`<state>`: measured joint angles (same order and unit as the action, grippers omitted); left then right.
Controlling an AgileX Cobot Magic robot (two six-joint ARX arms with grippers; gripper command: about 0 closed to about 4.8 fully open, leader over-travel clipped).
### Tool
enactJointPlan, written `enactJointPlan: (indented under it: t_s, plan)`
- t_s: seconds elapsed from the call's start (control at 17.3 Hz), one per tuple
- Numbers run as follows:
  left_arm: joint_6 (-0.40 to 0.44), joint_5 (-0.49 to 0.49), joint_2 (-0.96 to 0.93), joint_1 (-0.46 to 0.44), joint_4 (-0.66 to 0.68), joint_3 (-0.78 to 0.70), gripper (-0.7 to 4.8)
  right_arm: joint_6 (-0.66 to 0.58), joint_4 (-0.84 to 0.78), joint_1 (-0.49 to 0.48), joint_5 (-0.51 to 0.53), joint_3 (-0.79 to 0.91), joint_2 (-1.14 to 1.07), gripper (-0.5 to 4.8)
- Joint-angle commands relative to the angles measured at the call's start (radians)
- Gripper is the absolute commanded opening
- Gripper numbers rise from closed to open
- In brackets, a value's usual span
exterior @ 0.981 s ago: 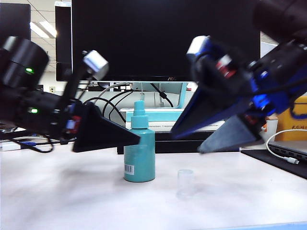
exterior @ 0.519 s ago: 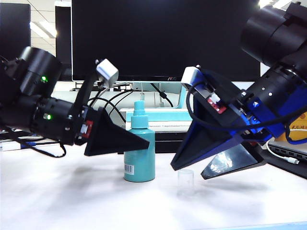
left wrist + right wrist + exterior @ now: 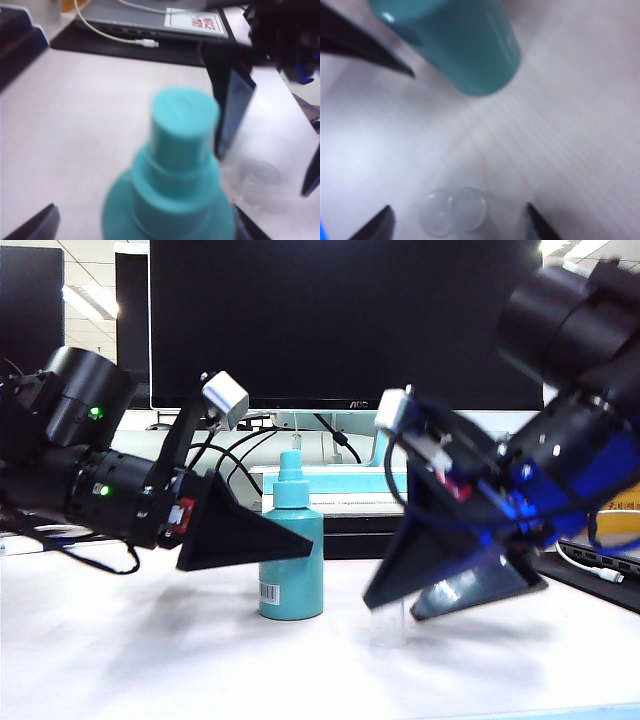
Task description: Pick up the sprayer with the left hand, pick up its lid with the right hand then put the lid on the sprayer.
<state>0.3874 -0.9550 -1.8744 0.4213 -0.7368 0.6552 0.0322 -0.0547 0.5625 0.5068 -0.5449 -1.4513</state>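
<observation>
where the exterior view looks across the pale table [image 3: 150,660], sprayer [image 3: 291,558] upright near the middle, white barcode label low on its side. lid [image 3: 388,618] upright on the table just beside it, toward the right arm's side, partly behind the black wedges. left gripper [image 3: 300,540] level with the bottle's upper body, one wedge finger crossing in front of it; contact cannot be told from here. right gripper [image 3: 395,602] tilted down over the lid, blurred, its tips either side of it. behind: a large dark monitor [image 3: 340,320], cables, a teal-and-white box, ceiling lights in an office room; a laptop edge with a white cable at the far right.

left wrist view: sprayer's nozzle [image 3: 181,150] close and out of focus, between two dark finger tips spread wide at either edge, a gap visible on the left side only. lid [image 3: 257,180] faint on the table beyond, a right-arm finger standing next to it.

right wrist view: lid [image 3: 453,211] on the light wood-grain surface between two spread finger tips, neither touching it. sprayer's base [image 3: 455,42] beyond, a left finger tip beside it.
</observation>
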Motion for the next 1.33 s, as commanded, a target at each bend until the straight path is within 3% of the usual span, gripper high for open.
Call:
enactJointPlan:
  t_s: [0.06, 0.12, 0.29, 0.35, 0.4, 0.58, 0.69, 0.87, 0.92, 0.98, 1.1, 1.15, 1.21, 1.33]
  plan:
    - [-0.002, -0.01, -0.002, 0.006, -0.005, 0.005, 4.23, 0.002, -0.023, 0.001, 0.0, -0.003, -0.027, 3.37]
    - [-0.002, -0.01, -0.002, 0.006, -0.002, 0.005, 3.47, 0.002, -0.029, 0.001, 0.0, -0.003, -0.028, 3.36]
    - [-0.002, -0.007, -0.002, 0.006, -0.004, 0.005, 3.39, 0.002, -0.03, 0.001, -0.002, -0.003, -0.032, 2.3]
    - [-0.002, -0.007, -0.002, 0.006, -0.004, 0.005, 3.39, 0.002, -0.031, 0.001, -0.015, -0.003, -0.033, 2.28]
    - [-0.002, -0.007, -0.002, 0.006, -0.003, 0.005, 3.39, 0.002, -0.034, 0.001, -0.027, -0.003, -0.033, 1.6]
    - [-0.002, -0.007, -0.002, 0.006, -0.003, 0.005, 3.26, 0.002, -0.056, 0.001, -0.038, -0.003, -0.033, 1.54]
    - [-0.002, -0.006, -0.002, 0.006, -0.002, 0.004, 2.73, 0.001, -0.08, 0.0, -0.039, -0.004, -0.033, 1.43]
    - [-0.002, -0.006, -0.002, 0.006, -0.002, 0.005, 2.73, 0.001, -0.092, 0.0, -0.042, -0.005, -0.033, 1.43]
    - [-0.002, -0.006, -0.002, 0.006, -0.002, 0.005, 2.73, -0.002, -0.094, 0.0, -0.042, -0.005, -0.033, 1.26]
    - [-0.002, -0.006, -0.002, 0.006, 0.002, 0.005, 2.73, -0.002, -0.101, 0.0, -0.042, -0.005, -0.033, 0.62]
    - [-0.002, -0.006, -0.002, 0.006, 0.007, 0.004, 2.73, -0.002, -0.117, 0.0, -0.042, -0.005, -0.033, 0.68]
    - [-0.002, -0.006, -0.002, 0.006, 0.01, 0.005, 2.73, -0.002, -0.123, 0.0, -0.042, -0.005, -0.033, 1.37]
    - [-0.002, -0.006, -0.002, 0.006, 0.011, 0.005, 2.73, -0.004, -0.122, 0.0, -0.042, -0.005, -0.032, 2.39]
    - [-0.002, -0.006, -0.002, 0.006, 0.012, 0.005, 2.73, -0.005, -0.111, 0.0, -0.046, -0.005, -0.032, 2.55]
